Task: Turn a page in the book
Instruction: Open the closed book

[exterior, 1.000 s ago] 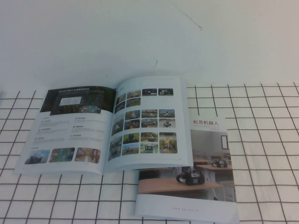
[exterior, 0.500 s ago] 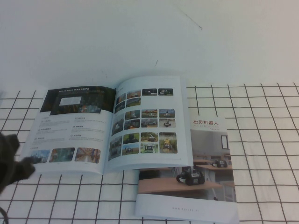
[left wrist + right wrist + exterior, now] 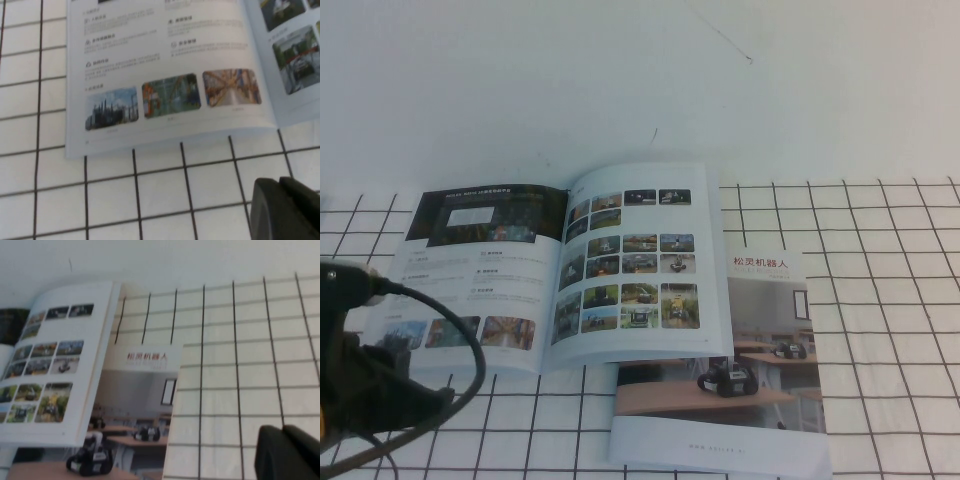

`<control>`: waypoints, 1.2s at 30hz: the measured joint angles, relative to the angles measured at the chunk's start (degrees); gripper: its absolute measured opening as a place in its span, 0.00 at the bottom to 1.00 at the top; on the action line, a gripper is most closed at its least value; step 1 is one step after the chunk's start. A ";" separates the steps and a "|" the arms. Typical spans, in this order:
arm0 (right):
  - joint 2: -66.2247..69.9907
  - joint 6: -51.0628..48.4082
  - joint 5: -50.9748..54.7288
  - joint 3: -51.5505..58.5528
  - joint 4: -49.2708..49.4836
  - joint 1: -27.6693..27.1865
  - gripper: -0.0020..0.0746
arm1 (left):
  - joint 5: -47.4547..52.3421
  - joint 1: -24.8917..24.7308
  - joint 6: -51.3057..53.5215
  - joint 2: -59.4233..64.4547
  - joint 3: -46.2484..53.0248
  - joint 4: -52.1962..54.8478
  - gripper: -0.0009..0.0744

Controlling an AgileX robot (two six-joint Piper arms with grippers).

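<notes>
1. Well, the book (image 3: 555, 270) lies open on the checked cloth (image 3: 880, 330), its photo-grid page (image 3: 635, 260) flat on the right half, dark-banner leaf on the left.
2. Its right edge overlaps a second brochure (image 3: 740, 370) with a robot cover.
3. Left gripper (image 3: 380, 390) hangs over the cloth beside the book's near left corner; I cannot tell how its fingers stand.
4. Right gripper (image 3: 287, 452) hangs over bare cloth right of both brochures, closed and holding nothing.

Bright, even light; soft shadows under the book (image 3: 550, 270); wrist views blurred.
</notes>
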 joint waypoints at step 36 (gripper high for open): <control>43.17 -57.88 9.45 -20.28 56.52 8.50 0.25 | -13.79 6.71 25.76 29.88 -21.64 -21.53 0.01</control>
